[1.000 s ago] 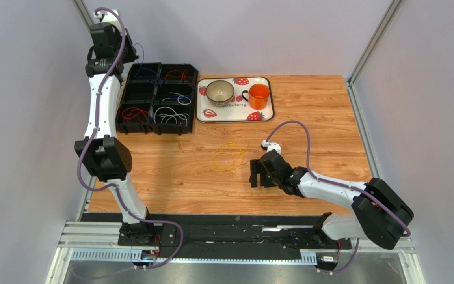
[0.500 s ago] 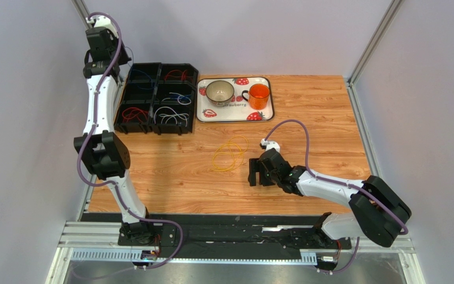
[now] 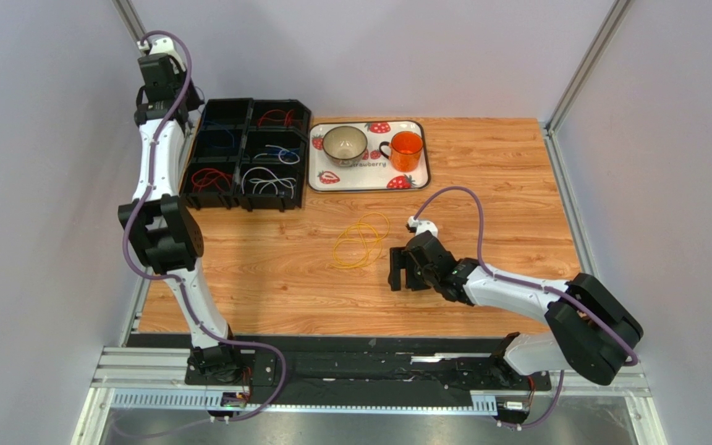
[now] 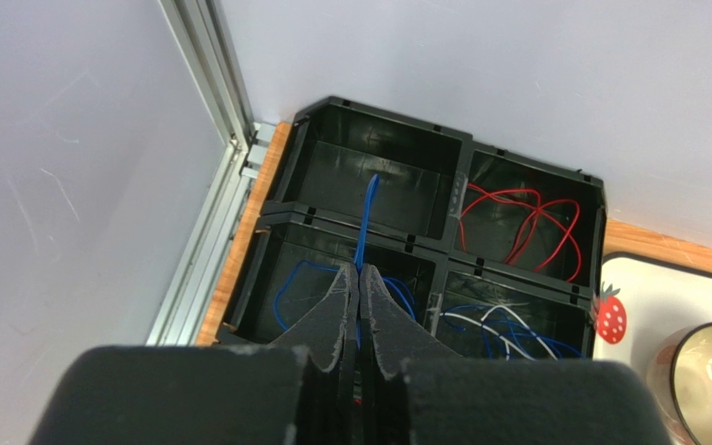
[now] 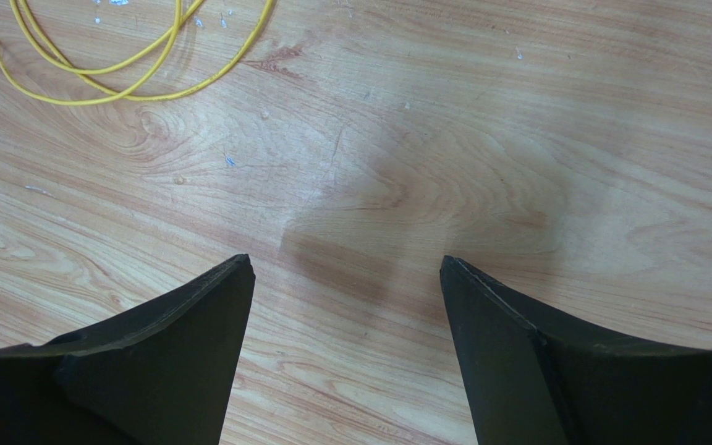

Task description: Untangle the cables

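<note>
My left gripper (image 4: 360, 270) is shut on a thin blue cable (image 4: 366, 215) and holds it high above the black divided bin (image 4: 448, 199). In the top view the left gripper (image 3: 186, 95) is at the bin's far left corner. The bin's compartments hold red cables (image 4: 522, 218), a blue loop (image 4: 285, 287) and mixed white and blue cables (image 4: 508, 324). Yellow cables (image 3: 360, 241) lie in loose loops on the table's middle; they also show in the right wrist view (image 5: 128, 56). My right gripper (image 3: 404, 276) is open and empty just right of them, low over the wood (image 5: 346, 269).
The black bin (image 3: 244, 153) stands at the back left against the wall and frame rail. A strawberry-print tray (image 3: 369, 169) beside it carries a bowl (image 3: 344, 142) and an orange cup (image 3: 407, 148).
My left arm has come down and slightly forward and left with the blue cable in its grip. My right gripper has stayed in place by the yellow cables.
</note>
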`<move>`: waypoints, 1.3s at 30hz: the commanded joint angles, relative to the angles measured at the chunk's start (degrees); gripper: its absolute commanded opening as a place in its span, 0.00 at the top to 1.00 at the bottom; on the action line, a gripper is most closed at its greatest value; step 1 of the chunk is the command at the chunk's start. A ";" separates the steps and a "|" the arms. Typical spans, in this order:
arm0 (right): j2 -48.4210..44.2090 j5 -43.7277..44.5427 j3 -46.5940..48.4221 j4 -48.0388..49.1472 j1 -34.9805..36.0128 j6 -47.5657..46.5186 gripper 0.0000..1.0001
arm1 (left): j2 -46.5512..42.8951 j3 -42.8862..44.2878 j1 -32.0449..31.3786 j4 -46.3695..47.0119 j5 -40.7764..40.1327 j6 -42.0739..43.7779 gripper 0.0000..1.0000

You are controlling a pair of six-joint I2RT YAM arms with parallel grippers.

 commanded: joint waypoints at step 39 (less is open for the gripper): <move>-6.48 1.55 -5.62 1.29 -6.70 6.81 0.19 | -34.55 -56.00 -43.96 4.72 -2.90 -15.79 0.24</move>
